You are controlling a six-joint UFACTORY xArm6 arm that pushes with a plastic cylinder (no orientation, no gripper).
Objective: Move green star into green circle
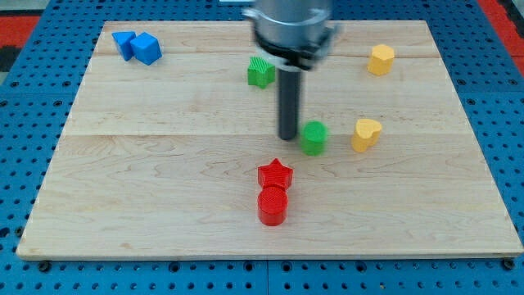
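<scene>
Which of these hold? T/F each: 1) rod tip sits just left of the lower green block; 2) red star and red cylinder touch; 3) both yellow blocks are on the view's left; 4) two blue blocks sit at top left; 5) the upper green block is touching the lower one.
1. My tip sits just to the view's left of the lower green round block, on the pale wooden board. True.
2. The red star block and the red cylinder block touch. True.
3. Both yellow blocks are on the view's left. False: the upper yellow block and the lower yellow block are on the right.
4. The two blue blocks sit at the top left. True.
5. The green blocks touch. False: the upper green block sits well apart.
</scene>
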